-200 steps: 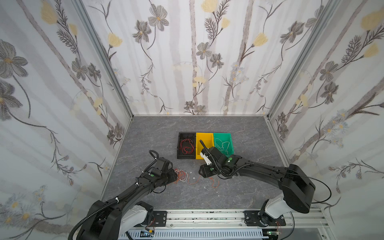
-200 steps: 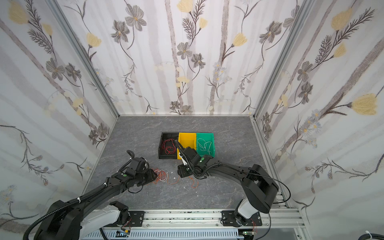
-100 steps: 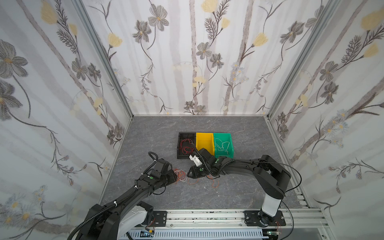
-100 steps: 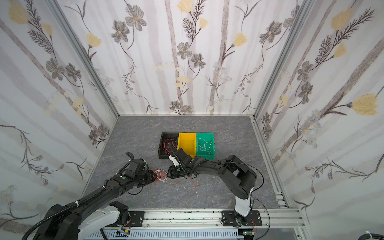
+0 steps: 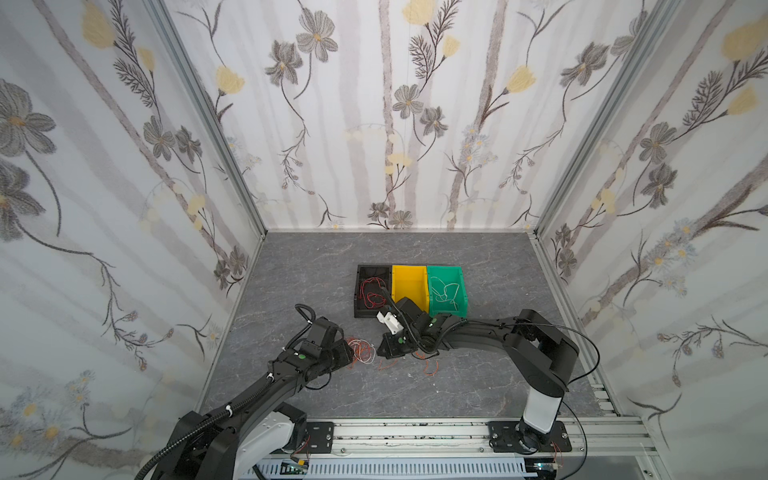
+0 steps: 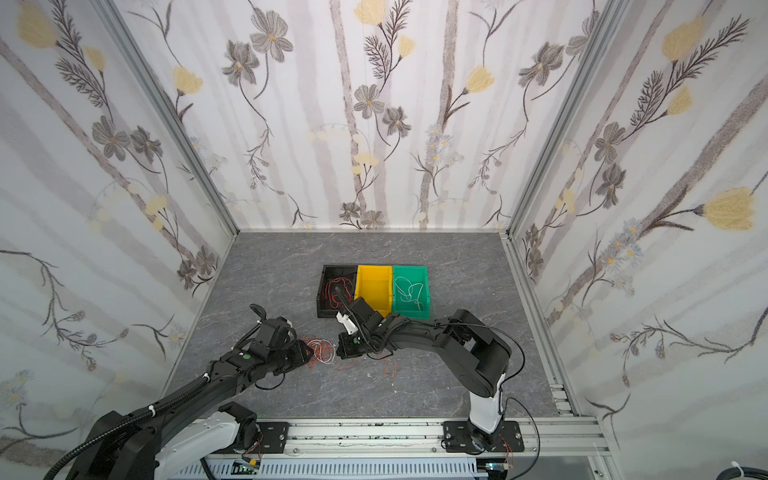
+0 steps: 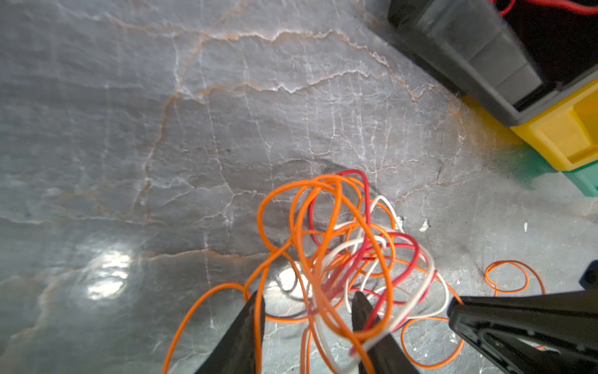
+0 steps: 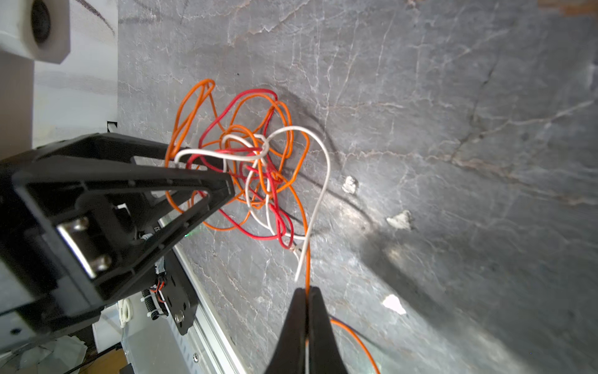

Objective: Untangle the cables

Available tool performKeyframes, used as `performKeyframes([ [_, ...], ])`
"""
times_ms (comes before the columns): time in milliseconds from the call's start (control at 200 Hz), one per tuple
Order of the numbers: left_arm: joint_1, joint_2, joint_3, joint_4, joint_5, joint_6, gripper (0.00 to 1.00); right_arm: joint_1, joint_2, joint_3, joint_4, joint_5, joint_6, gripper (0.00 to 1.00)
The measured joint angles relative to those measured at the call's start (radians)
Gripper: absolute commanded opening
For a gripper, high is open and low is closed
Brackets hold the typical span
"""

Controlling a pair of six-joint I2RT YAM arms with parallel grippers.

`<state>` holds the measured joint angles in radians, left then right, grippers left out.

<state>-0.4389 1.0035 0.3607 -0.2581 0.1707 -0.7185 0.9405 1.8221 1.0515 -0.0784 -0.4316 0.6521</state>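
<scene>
While the half-open left hand [image 7: 307,294] straddles the cables [image 7: 356,255], the low right hand [image 8: 306,289] pinches one.

Setting: robot laboratory test cell. Evidence: floral-papered wall panels [image 5: 374,124] in aluminium framing [image 5: 214,124]; grey stone-pattern desk [image 5: 478,257]; left arm [image 5: 266,386] and right arm [image 5: 540,357] bolted to an extruded rail [image 5: 415,432].
</scene>
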Motion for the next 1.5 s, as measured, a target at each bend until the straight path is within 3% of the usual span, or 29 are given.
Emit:
performKeyframes([
  [195,0.0,-0.01,-0.008,-0.002,-0.02,-0.012,0.44,0.0,-0.075,-0.021,-0.084,0.05,-0.05,0.02],
  [400,0.0,-0.013,-0.018,-0.002,-0.036,-0.02,0.24,0.0,-0.149,-0.033,-0.197,0.132,-0.11,0.02],
  [620,0.0,-0.024,-0.019,-0.013,-0.051,-0.023,0.14,-0.007,-0.227,-0.04,-0.313,0.248,-0.16,0.0],
  [1389,0.02,-0.094,-0.008,-0.131,-0.148,-0.029,0.06,-0.214,-0.466,-0.143,-0.608,0.607,-0.109,0.0],
  [1499,0.027,-0.103,-0.006,-0.145,-0.161,-0.04,0.03,-0.291,-0.521,-0.17,-0.636,0.634,-0.103,0.0],
])
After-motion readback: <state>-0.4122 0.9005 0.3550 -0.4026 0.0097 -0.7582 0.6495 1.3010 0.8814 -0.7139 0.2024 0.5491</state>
